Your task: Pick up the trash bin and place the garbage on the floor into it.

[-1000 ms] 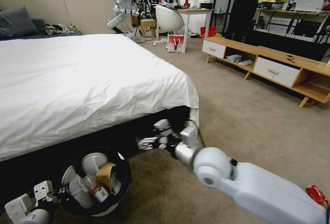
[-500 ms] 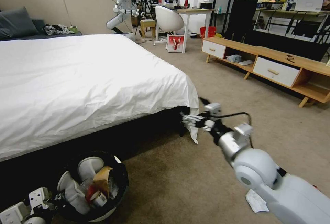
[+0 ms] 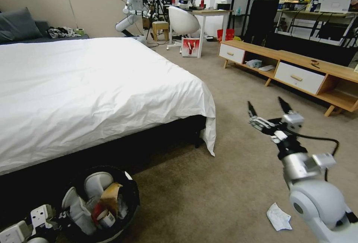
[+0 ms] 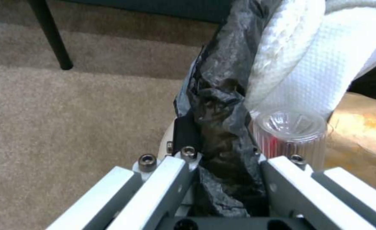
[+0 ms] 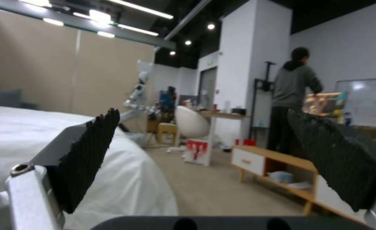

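The trash bin (image 3: 128, 194), white with a black bag over its rim, hangs tilted low at the left by the bed's foot. It holds white tissues (image 3: 97, 181), a brown paper bag (image 3: 112, 194) and a red can (image 3: 102, 215). My left gripper (image 3: 56, 215) is shut on the bin's bagged rim (image 4: 222, 127), one finger on each side of it. A clear cup (image 4: 290, 127) sits just inside. My right gripper (image 3: 268, 109) is open and raised over the carpet, pads (image 5: 85, 153) wide apart with nothing between them. One crumpled white tissue (image 3: 279, 217) lies on the floor beside the right arm.
The bed (image 3: 93, 86) with its white sheet takes up the left. A low wooden cabinet (image 3: 298, 71) runs along the right. Open carpet (image 3: 231, 97) lies between them. A desk, a white chair (image 3: 183, 21) and a person stand at the back.
My right arm has swung from beside the bin at the bed's foot out to the right and upward. The bin has sunk slightly lower and leftward.
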`<state>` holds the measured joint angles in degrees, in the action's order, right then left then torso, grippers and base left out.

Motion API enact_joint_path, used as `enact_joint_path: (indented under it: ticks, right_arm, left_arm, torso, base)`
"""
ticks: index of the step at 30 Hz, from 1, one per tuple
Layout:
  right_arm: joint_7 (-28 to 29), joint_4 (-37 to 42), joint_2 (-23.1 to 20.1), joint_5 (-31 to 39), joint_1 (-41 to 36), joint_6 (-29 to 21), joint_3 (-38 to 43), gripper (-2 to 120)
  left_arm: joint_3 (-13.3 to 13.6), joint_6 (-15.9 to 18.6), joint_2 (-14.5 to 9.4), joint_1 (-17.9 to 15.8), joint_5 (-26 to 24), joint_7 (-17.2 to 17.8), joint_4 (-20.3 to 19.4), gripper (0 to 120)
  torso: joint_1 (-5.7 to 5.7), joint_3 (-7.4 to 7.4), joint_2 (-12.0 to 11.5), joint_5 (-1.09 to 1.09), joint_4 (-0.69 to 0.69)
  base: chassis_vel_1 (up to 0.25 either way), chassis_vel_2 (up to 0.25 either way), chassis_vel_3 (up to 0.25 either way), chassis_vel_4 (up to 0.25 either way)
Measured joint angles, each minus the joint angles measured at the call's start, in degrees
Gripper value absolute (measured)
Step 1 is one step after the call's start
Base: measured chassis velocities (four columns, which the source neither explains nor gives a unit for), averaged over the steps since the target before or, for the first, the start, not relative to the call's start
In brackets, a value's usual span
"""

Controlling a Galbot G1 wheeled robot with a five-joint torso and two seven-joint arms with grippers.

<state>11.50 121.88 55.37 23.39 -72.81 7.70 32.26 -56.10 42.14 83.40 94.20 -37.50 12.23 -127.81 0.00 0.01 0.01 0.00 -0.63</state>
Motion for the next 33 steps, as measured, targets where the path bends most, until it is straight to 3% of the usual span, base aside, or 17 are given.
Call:
enact_joint_path:
  ticks: [10,18,33]
  right_arm:
    - [1.07,1.95,7.80,-8.86,-7.19,2.43,6.80,100]
    - [1.20,2.58,12.71,-11.79,-9.64,3.01,8.02,100]
    - [1.23,1.50,14.79,-14.29,-9.90,3.30,7.29,100]
  left_arm:
    - [0.47,-0.19,0.56,0.42,2.02,-0.97,-0.16,3]
    - [0.89,-0.87,0.91,0.47,3.78,-2.29,0.14,3]
    - [0.87,-0.99,1.16,0.42,4.05,-2.61,-0.06,3]
  torso:
    - [0.00,0.00,0.00,0.00,0.01]
    - [0.00,0.00,-0.01,0.00,0.00]
    - [0.00,0.00,-0.01,0.00,0.01]
  base:
    - [0.000,0.000,0.000,0.000]
    - [0.000,0.000,0.000,0.000]
    - [-0.004,-0.003,-0.002,-0.003]
